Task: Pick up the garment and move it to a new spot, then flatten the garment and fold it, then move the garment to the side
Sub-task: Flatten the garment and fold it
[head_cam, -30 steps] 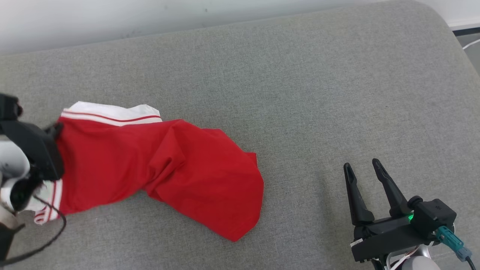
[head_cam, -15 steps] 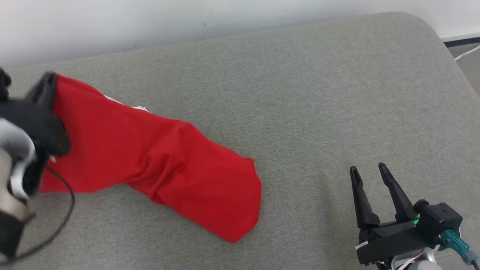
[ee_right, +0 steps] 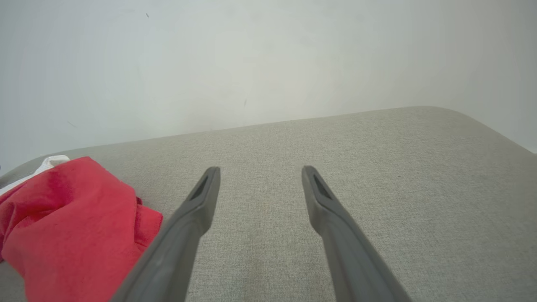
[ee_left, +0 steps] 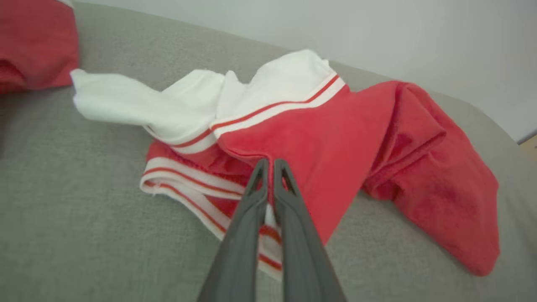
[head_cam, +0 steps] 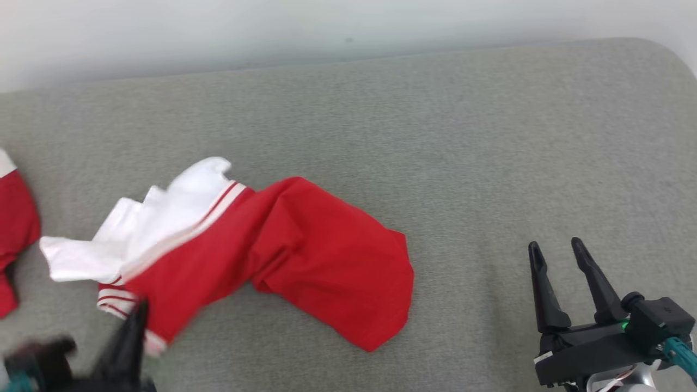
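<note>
One red garment lies crumpled on the left half of the grey fabric-covered counter, its red end nearer the middle and its white inner part splayed open toward the left. Half a second ago that left end was held up off the counter by the left tool, with the cloth slanting down from it. Now all but a fold held in the left tool is down and the white-and-red striped band lies bunched just under the tool. The head camera has swung as well, so the garment's small shift across the picture should not be taken for travel. The left tool hangs low over the striped edge with its fingers pressed together. Their tips meet a fold of red cloth, and a pinch of it is caught between them. I judge the moving step to be about over and the flattening not yet begun, since a thick ridge crosses the middle and the white part is turned out. Spreading it will likely call for both arms. The right tool is well apart to the right, spread wide over bare counter with nothing between its fingers, as it was a second ago. A second red cloth sits at the far left edge, apart from the garment, and a pale wall runs behind the counter.
</note>
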Motion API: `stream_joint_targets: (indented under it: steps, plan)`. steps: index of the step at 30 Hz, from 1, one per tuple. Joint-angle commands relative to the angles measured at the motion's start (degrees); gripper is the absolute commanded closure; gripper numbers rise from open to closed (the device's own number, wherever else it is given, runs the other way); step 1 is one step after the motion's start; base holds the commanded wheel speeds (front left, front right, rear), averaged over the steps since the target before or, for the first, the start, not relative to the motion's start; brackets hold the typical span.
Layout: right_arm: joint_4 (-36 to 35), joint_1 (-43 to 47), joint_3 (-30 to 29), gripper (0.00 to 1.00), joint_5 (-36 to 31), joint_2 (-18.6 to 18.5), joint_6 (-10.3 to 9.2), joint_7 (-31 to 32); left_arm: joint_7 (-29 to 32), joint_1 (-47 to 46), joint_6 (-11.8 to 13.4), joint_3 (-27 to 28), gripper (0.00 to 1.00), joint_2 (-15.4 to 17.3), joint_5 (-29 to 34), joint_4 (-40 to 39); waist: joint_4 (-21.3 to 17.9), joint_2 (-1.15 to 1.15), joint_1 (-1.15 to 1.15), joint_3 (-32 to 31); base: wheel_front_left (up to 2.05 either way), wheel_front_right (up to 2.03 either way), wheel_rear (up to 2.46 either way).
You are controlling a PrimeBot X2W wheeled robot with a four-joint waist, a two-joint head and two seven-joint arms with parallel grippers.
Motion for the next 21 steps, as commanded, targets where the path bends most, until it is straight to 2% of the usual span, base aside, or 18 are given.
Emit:
stream_joint_targets:
  steps: [1, 7, 13, 20, 21]
  plan:
    - [-0.33, 0.74, 0.01, 0.00, -0.45, -0.48, 0.03, 0.34, -0.79, 2.50, 0.14, -0.33, 1.00, 0.22, 0.44, -0.01, 1.48, 0.00, 0.01, -0.34, 0.00, 0.00, 0.00]
    - [-1.38, 0.74, 0.15, 0.00, -0.27, -1.23, 0.03, 1.44, -3.03, 8.77, 0.19, -2.06, 1.00, -2.36, -0.91, 4.01, 2.90, 0.00, 0.01, -0.50, 0.00, 0.00, 0.00]
    - [-1.55, 0.93, -0.22, 0.00, -0.08, -1.16, 0.03, 1.78, -5.53, 8.75, 0.48, -1.42, 1.00, -4.02, -1.07, 9.56, 3.20, 0.00, 0.01, -0.86, 0.00, 0.00, 0.00]
    - [-1.07, 2.23, -2.78, 0.00, -0.18, 0.90, 0.03, 1.21, -8.08, 7.40, 4.22, 1.85, 0.99, -6.11, -0.03, 14.21, 1.94, 0.00, 0.01, -2.45, 0.00, 0.00, 0.00]
    - [-0.98, 2.29, -3.11, 0.00, -0.28, 1.08, 0.03, 1.10, -8.17, 7.16, 4.72, 2.28, 0.71, -6.49, 0.12, 14.31, 1.68, 0.00, 0.01, -2.71, 0.00, 0.00, 0.00]
